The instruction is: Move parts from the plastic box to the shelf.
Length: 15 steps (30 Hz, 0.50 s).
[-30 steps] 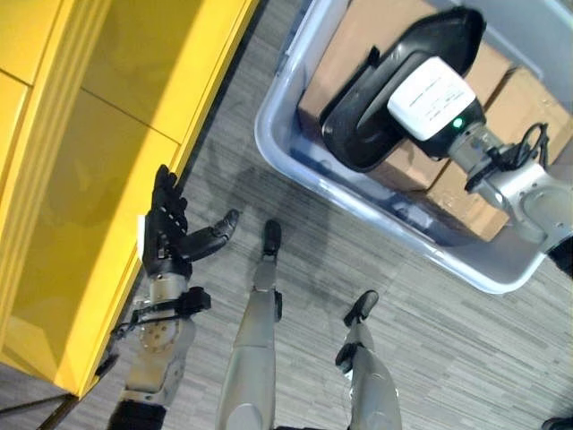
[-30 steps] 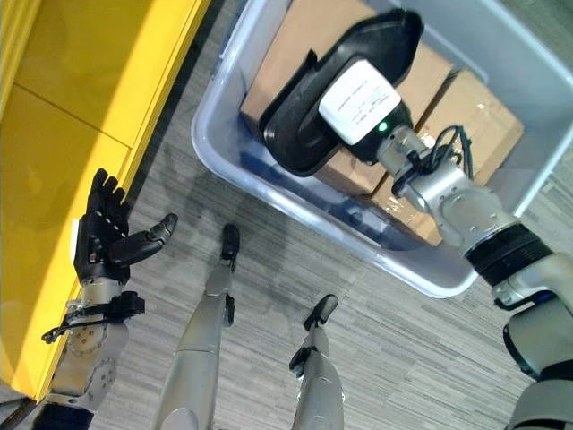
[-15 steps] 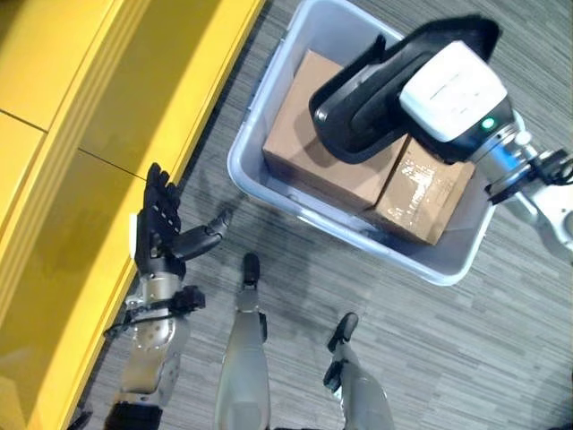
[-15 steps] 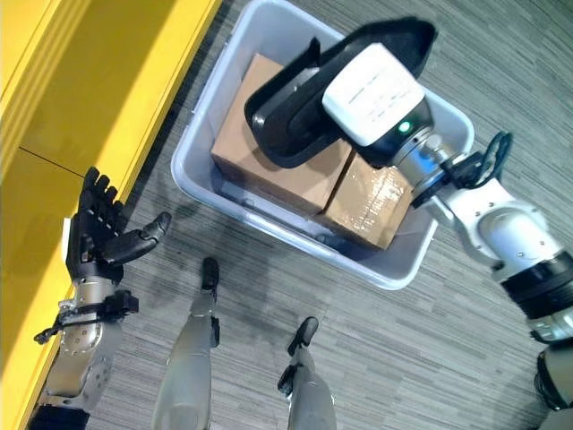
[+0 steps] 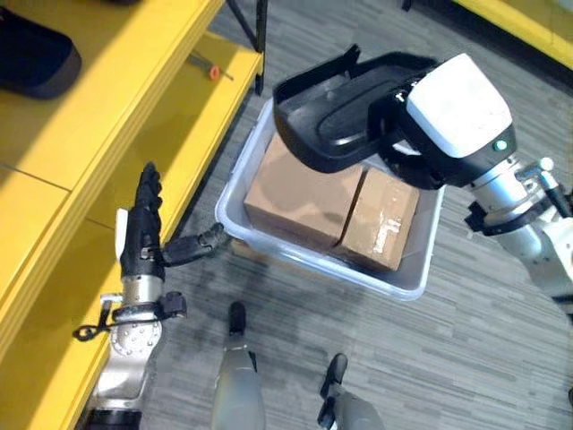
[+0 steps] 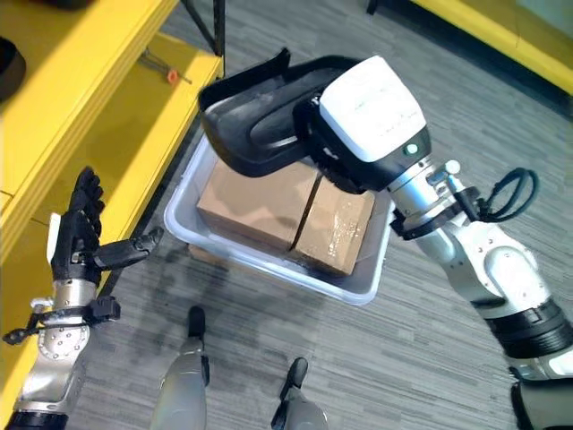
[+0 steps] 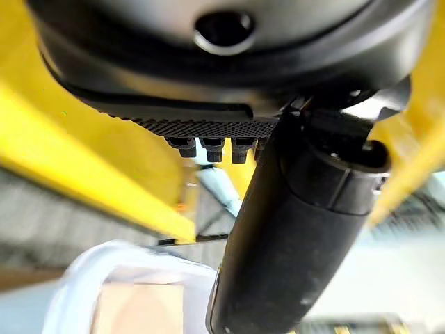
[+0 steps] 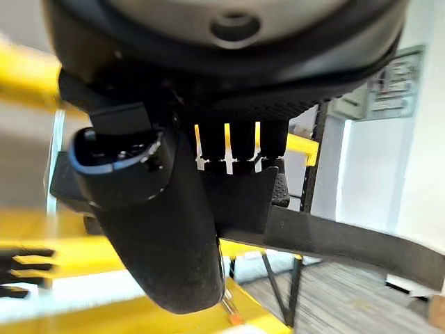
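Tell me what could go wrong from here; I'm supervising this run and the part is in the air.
1. The right robot hand grips the long black part at one end, so it may tip or slip and fall onto the cardboard boxes in the plastic box.
2. The part's far end is near the yellow shelf; swinging it over could knock the edge.
3. The open left robot hand by the shelf could be in the way.
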{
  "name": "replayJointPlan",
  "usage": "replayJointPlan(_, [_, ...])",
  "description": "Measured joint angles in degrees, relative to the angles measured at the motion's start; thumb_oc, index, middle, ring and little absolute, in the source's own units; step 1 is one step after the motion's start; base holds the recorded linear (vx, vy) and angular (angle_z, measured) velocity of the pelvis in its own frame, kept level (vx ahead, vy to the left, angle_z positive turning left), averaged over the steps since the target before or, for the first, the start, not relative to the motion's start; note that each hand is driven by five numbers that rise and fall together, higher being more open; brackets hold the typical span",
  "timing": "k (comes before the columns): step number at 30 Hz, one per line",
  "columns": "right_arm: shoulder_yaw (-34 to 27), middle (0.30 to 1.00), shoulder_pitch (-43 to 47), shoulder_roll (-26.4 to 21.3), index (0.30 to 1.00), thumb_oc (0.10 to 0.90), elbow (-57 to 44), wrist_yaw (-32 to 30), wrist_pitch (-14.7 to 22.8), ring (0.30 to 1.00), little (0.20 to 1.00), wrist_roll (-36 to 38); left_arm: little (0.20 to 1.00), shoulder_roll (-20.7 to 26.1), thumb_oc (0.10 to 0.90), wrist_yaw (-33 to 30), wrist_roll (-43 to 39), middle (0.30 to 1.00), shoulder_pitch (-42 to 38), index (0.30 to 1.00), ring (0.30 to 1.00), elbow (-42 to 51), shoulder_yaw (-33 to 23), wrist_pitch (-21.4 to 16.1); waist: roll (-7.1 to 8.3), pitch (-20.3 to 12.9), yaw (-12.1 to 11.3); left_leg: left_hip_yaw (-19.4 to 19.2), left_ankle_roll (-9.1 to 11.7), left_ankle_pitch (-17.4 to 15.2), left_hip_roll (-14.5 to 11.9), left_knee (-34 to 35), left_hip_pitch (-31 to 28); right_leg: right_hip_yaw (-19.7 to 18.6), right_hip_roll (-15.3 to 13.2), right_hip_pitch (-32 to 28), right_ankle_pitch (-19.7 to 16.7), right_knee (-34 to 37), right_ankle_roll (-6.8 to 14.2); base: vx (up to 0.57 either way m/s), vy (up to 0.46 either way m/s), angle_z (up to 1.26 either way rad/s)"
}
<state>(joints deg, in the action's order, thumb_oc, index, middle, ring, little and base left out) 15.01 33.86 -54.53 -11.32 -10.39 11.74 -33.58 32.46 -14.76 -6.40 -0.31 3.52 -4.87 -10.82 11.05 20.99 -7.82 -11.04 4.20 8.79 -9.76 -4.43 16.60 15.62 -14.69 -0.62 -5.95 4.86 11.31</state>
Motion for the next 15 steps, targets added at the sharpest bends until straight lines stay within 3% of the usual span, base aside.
replayJointPlan(2, [0.01,0.3,0.0,0.74,0.3,0.4,0.0,0.5,0.5,0.3,0.3,0.42,1.0,0.63,0.9,-0.5,2.26,1.0,-0.65,1.0,1.0,0.0,0.04,-0.04,-0.02,-0.58,0.0,-0.43,0.0,0.0,-0.16,0.09,-0.38,-0.62,0.09,0.0,-0.01,-0.02,0.0,-0.02,-0.009,-0.16])
replayJointPlan(3, [0.99,0.3,-0.18,0.95,0.3,0.4,0.06,0.99,1.19,0.3,0.3,2.24,1.0,0.86,0.9,-1.67,6.68,1.0,-1.6,1.0,1.0,0.24,0.27,-0.51,-0.27,-2.88,1.02,-0.97,0.19,0.27,-0.35,0.92,-1.11,-1.03,0.2,-0.02,-0.01,0.01,0.0,0.01,0.003,-0.16])
replayJointPlan(6, [2.19,0.3,-0.14,1.69,0.3,0.4,0.33,1.94,1.47,0.3,0.3,4.05,1.0,1.42,0.9,-2.73,12.32,1.0,-2.0,1.0,1.0,0.47,0.72,-0.5,-0.18,-5.0,2.24,-1.64,0.41,0.43,-0.84,1.84,-2.83,-1.72,0.57,-0.74,0.05,0.02,-0.11,0.0,-0.016,-0.16])
replayJointPlan(7, [3.14,0.3,-0.25,2.43,0.3,0.4,0.47,2.3,1.7,0.3,0.3,6.22,1.0,2.77,0.9,-3.67,16.31,1.0,-2.42,1.0,1.0,0.53,1.93,-0.62,-0.32,-6.7,3.23,-2.05,0.84,0.39,-1.52,2.0,-3.61,-2.24,1.06,-1.0,0.22,0.05,-0.34,0.02,-0.024,-0.23])
replayJointPlan(11, [5.31,0.3,-0.1,4.67,0.3,0.4,0.77,2.62,2.26,0.3,0.3,10.17,1.0,8.7,0.9,-6.4,28.06,1.0,-4.86,1.0,1.0,0.61,5.94,-1.1,-0.43,-8.03,4.63,-3.13,1.72,0.91,-2.64,3.89,-7.29,-3.58,2.17,-2.84,0.63,0.07,-0.89,0.01,-0.002,-0.21])
replayJointPlan(15, [7.65,0.3,-0.18,4.77,0.3,0.4,0.77,2.64,3.37,0.3,0.3,11.32,1.0,9.75,0.9,-9.31,36.88,1.0,-5.96,1.0,1.0,1.17,9.24,-2.06,-1.42,-11.72,6.85,-4.54,2.34,1.64,-3.44,6.12,-9.87,-4.38,3.02,-3.44,0.88,0.07,-1.21,0.03,0.006,-0.14])
